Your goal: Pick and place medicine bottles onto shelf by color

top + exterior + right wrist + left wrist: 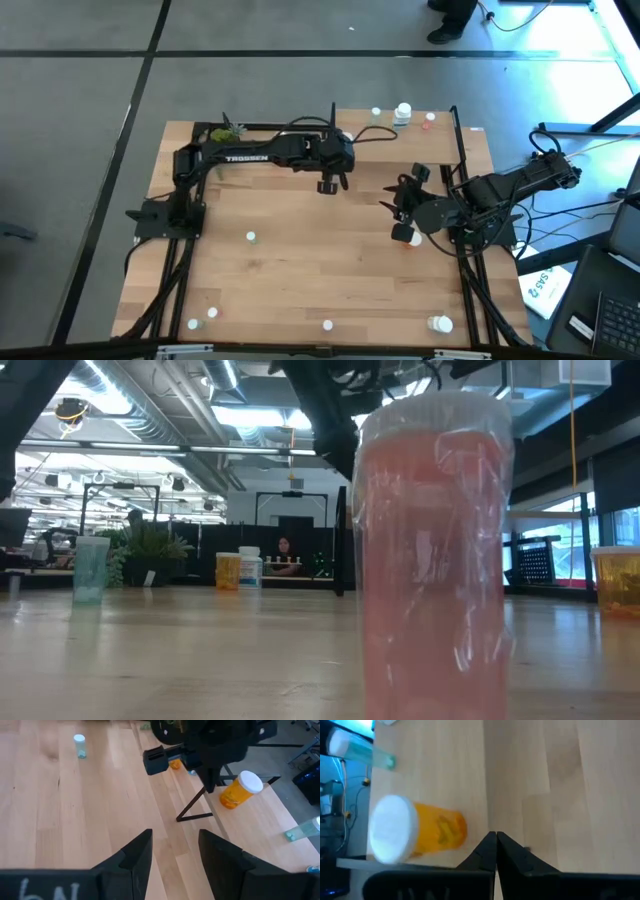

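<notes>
Tabletop (180, 650) partly hidden behind pink bottle (432, 560).

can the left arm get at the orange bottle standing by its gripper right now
Probably yes, though not as it stands. The left gripper is shut with nothing between its fingers, and the orange bottle stands upright just beside them on the wooden board. Nothing blocks the way; it would need to open and shift sideways.

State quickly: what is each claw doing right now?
Left claw: shut, holding nothing, beside an orange bottle.
Right claw: open, empty.
</notes>
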Controlling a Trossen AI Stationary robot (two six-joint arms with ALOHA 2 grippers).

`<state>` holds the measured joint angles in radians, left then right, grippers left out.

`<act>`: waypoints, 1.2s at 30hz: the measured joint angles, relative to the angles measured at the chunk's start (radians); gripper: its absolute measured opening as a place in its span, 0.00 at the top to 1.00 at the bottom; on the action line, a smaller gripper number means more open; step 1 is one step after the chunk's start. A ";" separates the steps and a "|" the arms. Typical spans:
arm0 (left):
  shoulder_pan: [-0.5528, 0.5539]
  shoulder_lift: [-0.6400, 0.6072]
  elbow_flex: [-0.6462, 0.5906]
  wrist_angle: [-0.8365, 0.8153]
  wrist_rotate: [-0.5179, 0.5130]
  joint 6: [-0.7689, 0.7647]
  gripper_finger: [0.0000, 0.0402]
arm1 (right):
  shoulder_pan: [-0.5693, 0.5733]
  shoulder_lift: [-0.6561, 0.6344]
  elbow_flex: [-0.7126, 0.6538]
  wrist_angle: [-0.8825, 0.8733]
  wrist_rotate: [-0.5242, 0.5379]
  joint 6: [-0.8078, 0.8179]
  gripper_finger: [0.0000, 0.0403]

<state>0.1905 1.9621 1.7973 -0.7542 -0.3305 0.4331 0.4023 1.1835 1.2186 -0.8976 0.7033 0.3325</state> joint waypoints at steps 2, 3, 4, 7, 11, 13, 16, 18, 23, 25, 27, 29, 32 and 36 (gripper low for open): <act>0.008 -0.002 0.001 0.015 0.000 0.000 1.00 | 0.000 0.000 0.000 0.007 0.000 0.000 0.60; 0.013 -0.003 0.001 0.017 0.000 -0.001 1.00 | 0.000 0.000 0.000 0.007 0.000 0.000 0.60; 0.017 -0.003 0.001 0.016 -0.001 -0.001 1.00 | 0.000 0.000 0.000 0.008 -0.001 0.000 0.60; 0.029 -0.003 0.001 0.026 -0.001 -0.001 1.00 | 0.000 0.000 0.000 0.010 -0.019 0.000 0.60; 0.045 -0.003 0.001 0.033 0.000 0.005 1.00 | 0.000 0.000 0.000 0.011 -0.025 0.000 0.60; 0.048 -0.003 0.001 0.039 0.005 0.012 1.00 | 0.000 0.000 0.000 0.011 -0.025 0.000 0.60; 0.049 -0.003 0.001 0.062 0.006 0.020 1.00 | 0.000 0.000 0.000 0.011 -0.025 0.000 0.60; 0.050 -0.003 0.001 0.084 0.007 0.029 1.00 | 0.000 0.000 0.000 0.011 -0.025 0.000 0.60; 0.063 -0.003 0.001 0.108 0.008 0.049 1.00 | 0.000 0.000 0.000 0.011 -0.025 0.000 0.60; 0.072 -0.003 0.001 0.109 0.007 0.049 1.00 | 0.000 0.000 0.000 0.011 -0.025 0.000 0.60; 0.080 -0.003 0.001 0.113 0.007 0.049 1.00 | 0.000 0.000 0.000 0.011 -0.025 0.000 0.60; 0.087 -0.003 0.001 0.117 0.007 0.051 1.00 | 0.000 0.000 0.000 0.011 -0.025 0.000 0.60; 0.099 -0.003 0.001 0.123 0.007 0.074 1.00 | 0.000 0.000 0.000 0.011 -0.025 0.000 0.60; 0.116 -0.003 0.001 0.136 0.007 0.100 1.00 | 0.000 0.000 0.000 0.011 -0.025 0.000 0.60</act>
<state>0.3062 1.9591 1.7981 -0.6180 -0.3237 0.5328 0.4021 1.1835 1.2186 -0.8867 0.6785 0.3325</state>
